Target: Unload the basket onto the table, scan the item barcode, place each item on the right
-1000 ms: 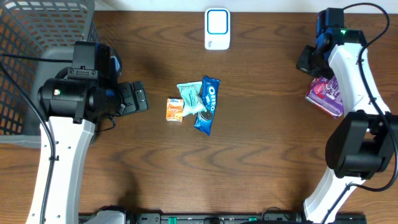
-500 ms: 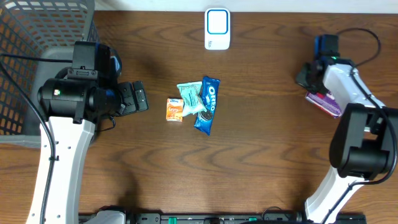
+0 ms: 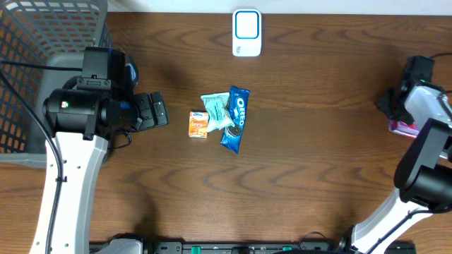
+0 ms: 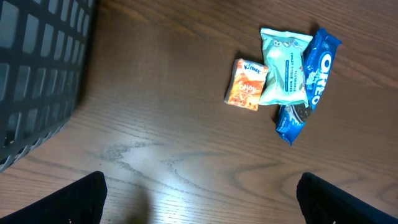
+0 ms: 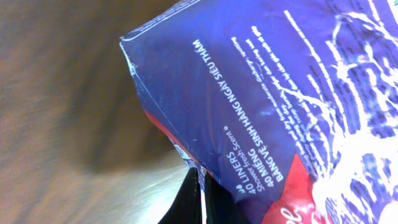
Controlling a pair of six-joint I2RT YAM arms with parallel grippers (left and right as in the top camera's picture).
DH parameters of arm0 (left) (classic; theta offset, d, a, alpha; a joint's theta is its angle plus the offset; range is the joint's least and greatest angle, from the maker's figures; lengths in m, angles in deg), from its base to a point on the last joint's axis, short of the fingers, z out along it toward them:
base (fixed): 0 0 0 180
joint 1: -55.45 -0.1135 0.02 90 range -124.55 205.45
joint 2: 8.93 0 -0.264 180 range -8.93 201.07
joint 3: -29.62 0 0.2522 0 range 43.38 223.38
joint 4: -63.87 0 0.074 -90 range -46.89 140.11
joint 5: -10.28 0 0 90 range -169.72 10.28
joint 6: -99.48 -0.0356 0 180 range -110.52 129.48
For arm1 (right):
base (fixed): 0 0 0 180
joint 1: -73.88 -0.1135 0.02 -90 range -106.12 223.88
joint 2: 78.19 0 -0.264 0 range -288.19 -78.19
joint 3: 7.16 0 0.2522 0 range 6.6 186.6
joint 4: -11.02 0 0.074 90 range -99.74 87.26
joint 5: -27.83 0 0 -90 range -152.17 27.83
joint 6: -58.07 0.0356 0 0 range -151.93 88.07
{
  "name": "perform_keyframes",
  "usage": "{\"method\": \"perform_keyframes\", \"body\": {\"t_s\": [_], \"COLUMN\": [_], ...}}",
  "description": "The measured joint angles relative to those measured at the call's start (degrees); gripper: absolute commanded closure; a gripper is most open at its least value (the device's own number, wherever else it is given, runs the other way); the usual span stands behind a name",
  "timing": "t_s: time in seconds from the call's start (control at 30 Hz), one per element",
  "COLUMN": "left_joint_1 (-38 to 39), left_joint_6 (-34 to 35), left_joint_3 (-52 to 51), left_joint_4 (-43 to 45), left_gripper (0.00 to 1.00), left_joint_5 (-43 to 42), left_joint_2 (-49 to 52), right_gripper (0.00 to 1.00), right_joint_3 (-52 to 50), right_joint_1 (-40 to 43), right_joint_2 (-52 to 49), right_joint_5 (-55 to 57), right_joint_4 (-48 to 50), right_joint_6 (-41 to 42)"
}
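Observation:
The item is a purple and red liner pack point(image 5: 292, 106) that fills the right wrist view. My right gripper point(image 5: 200, 180) is shut on the pack's lower edge. From overhead only a pink-purple sliver of the pack point(image 3: 402, 128) shows under the right arm at the far right edge of the table. The white scanner point(image 3: 246, 32) stands at the back centre, far from the pack. Left of centre my left gripper point(image 3: 152, 111) is open and holds nothing; its two fingertips point(image 4: 81, 199) stand wide apart over bare wood.
Three snack packs lie at the table's middle: an orange one point(image 3: 198, 124), a mint one point(image 3: 216, 109) and a blue Oreo pack point(image 3: 236, 118). A grey wire basket point(image 3: 42, 49) fills the back left corner.
My right arm has swung to the right, carrying the purple pack from near the back right to the table's far right edge. The left arm has not moved.

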Motion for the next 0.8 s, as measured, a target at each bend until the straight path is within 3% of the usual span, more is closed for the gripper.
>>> {"method": "perform_keyframes", "body": {"t_s": [0.8], "left_joint_1": [0.02], "left_joint_6": [0.00], "left_joint_3": [0.00], "left_joint_4": [0.00], "left_gripper": [0.02], "left_joint_5": [0.00], "left_joint_2": [0.00], "right_gripper": [0.99], "right_joint_3": [0.07], "right_joint_1": [4.07], "right_joint_2": [0.02], "right_joint_5": [10.73], "right_joint_4": [-5.46], "right_joint_6": [-3.39]}}
